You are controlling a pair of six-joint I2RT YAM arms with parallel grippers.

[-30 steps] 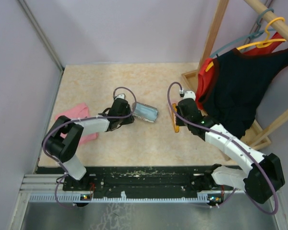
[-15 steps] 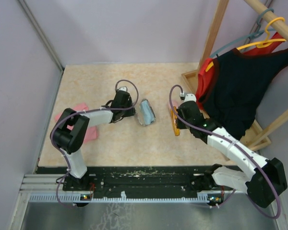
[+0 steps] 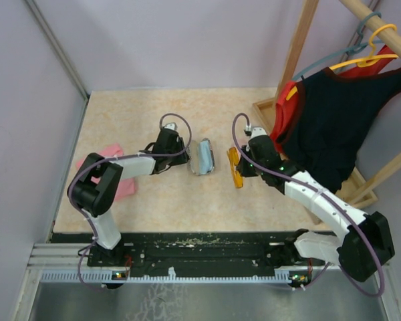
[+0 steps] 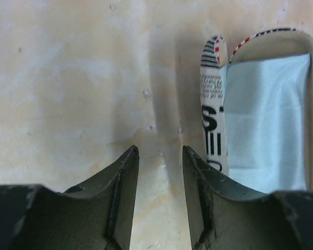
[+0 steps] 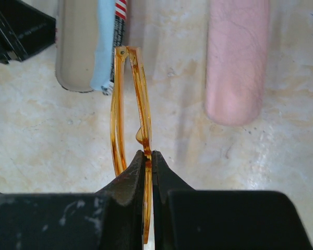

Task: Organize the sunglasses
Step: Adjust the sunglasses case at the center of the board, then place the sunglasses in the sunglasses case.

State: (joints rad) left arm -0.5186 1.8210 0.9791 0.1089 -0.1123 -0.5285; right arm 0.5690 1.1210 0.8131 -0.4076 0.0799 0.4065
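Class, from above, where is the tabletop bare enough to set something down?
Bare: the far strip of the beige table along the back wall, and the near strip before the black base rail. Crowded: the middle, around the open printed case, orange translucent sunglasses, left claw and right claw.

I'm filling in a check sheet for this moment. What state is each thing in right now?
right claw: shut on the orange sunglasses.
orange sunglasses: folded.
left claw: open, empty, beside the printed case.
printed case: open, blue lining showing.
pink case: lying on the table, apparently shut.
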